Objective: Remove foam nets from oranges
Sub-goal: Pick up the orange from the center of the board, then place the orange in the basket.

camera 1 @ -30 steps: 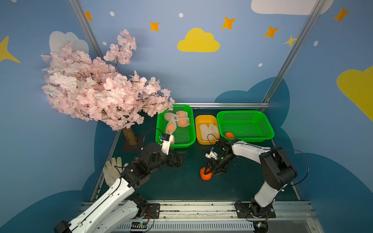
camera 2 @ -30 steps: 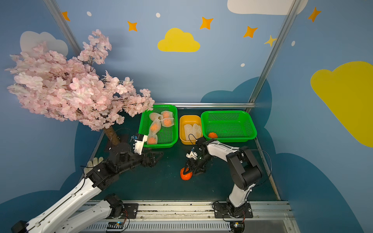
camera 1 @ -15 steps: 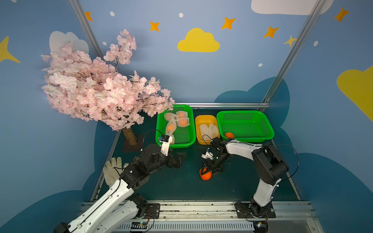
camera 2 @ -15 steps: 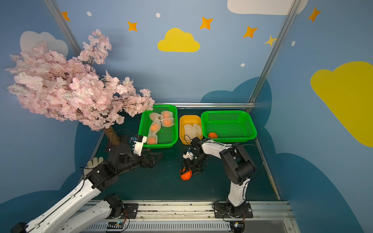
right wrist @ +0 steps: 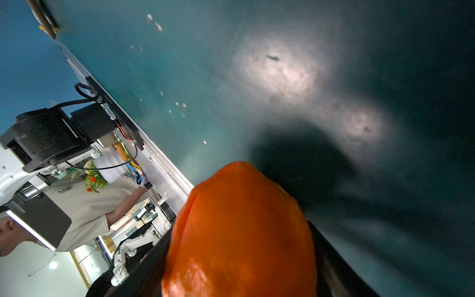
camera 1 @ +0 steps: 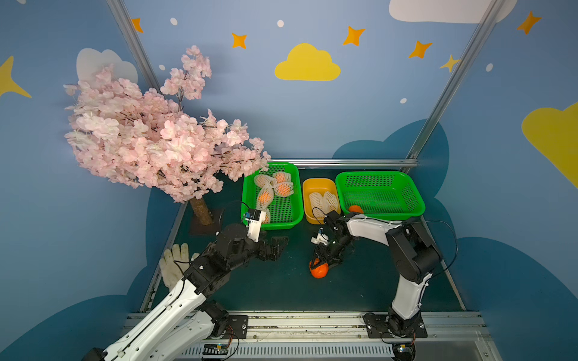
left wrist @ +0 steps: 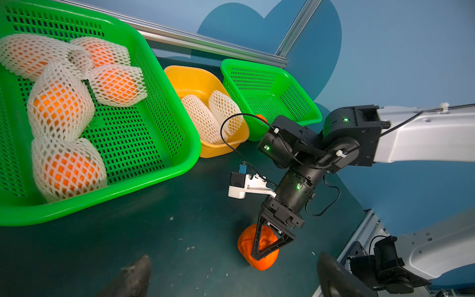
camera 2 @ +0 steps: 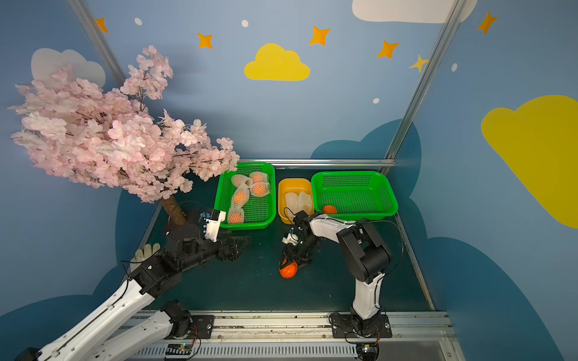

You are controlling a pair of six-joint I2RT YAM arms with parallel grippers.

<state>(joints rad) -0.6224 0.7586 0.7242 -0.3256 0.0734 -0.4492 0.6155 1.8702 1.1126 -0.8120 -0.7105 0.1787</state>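
1. The bare orange (left wrist: 245,244) lay on the tabletop (camera 1: 281,287) in front of the yellow tub (camera 1: 319,186), on the side toward the arm bases. I judged that this open patch was chosen because stripping needs room outside the containers.
2. My right fingers (left wrist: 257,239) pointed down over it, one on each flank. As far as the right wrist view showed, they were partly closed and pressed against the skin. They had hold of the bare orange alone, which rested on the tabletop, not lifted.
3. It wore no net, so I took the grip as one for carrying. The likely goal was the sorting basket (camera 1: 380,187) just beside the tub on the right-arm side. One stripped orange (camera 1: 355,208) already sat there, in the corner nearest the tub.
4. Two empty foam nets (camera 1: 331,200) lay side by side inside the yellow tub, which evidently served as the discard bin.
5. The supply basket (camera 1: 283,212), just beside the tub on the left-arm side, held several netted oranges (left wrist: 61,102) heaped together.
6. My left fingers (left wrist: 133,275) stood wide open and empty in front of that supply basket, well apart from the bare orange. I judged them placed to reach the next netted fruit.
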